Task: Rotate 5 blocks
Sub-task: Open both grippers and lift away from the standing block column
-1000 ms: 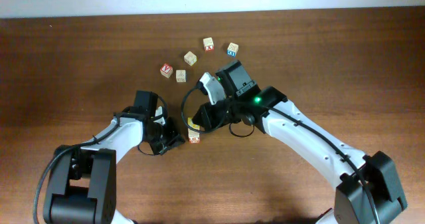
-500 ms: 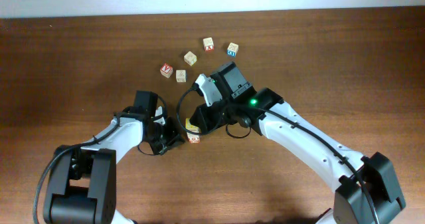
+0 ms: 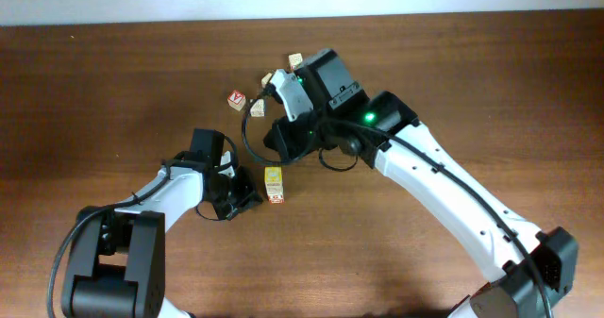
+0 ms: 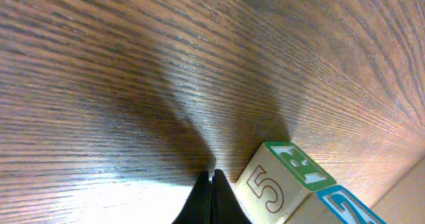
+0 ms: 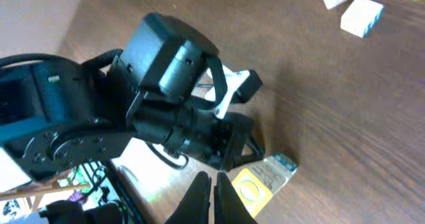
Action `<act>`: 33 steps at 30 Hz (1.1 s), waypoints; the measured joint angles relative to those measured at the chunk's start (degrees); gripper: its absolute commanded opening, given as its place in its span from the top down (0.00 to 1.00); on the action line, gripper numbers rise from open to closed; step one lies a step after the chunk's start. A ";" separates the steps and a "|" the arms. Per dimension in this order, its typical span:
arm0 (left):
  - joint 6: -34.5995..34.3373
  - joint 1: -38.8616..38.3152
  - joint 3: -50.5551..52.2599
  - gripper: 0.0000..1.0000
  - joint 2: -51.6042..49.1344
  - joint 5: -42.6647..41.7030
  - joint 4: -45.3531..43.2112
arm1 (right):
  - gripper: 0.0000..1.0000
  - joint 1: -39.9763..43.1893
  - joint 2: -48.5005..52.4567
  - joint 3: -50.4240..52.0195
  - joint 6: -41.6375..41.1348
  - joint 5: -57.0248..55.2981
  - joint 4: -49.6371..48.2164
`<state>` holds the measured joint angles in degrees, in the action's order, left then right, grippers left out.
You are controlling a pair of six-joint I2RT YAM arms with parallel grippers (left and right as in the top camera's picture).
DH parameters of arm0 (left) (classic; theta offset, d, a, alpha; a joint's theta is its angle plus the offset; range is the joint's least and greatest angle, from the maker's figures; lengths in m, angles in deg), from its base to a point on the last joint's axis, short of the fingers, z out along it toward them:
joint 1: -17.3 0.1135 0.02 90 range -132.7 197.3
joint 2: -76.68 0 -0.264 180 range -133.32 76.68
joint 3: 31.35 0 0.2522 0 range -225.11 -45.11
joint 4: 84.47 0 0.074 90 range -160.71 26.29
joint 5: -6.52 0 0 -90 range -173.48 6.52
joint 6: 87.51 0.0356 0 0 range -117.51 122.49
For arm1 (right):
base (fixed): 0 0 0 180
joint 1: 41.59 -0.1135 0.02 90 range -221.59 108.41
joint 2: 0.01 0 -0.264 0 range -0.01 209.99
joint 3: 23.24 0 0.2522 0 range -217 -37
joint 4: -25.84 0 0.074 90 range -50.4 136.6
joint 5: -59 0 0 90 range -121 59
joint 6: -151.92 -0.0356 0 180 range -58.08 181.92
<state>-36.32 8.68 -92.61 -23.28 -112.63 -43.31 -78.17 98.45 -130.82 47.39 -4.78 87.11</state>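
1. Right gripper: jaws pressed shut, nothing held, hovering over the bench.
2. Yellow-faced block lies near it at 6 o'clock in the overhead view, stacked on another block. A red-printed block sits underneath it.
3. Left gripper: shut, empty, tips just beside that pair at their 9 o'clock. I judge it the nearer arm.
4. Other blocks sit at 11 o'clock of the right gripper, partly hidden by its arm.

We look straight down on the whole table from overhead, skim its grain at close range from the left wrist, and look obliquely from the right wrist at the left arm and yellow-faced block, both shared with overhead.
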 measured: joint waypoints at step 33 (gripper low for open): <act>39.26 7.10 -5.33 0.01 37.75 21.16 10.95 | 0.01 20.33 -32.28 -1.86 7.02 -23.89 30.05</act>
<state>2.94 15.78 -97.95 14.47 -91.47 -32.36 -57.84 66.17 -132.67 54.41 -28.67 117.16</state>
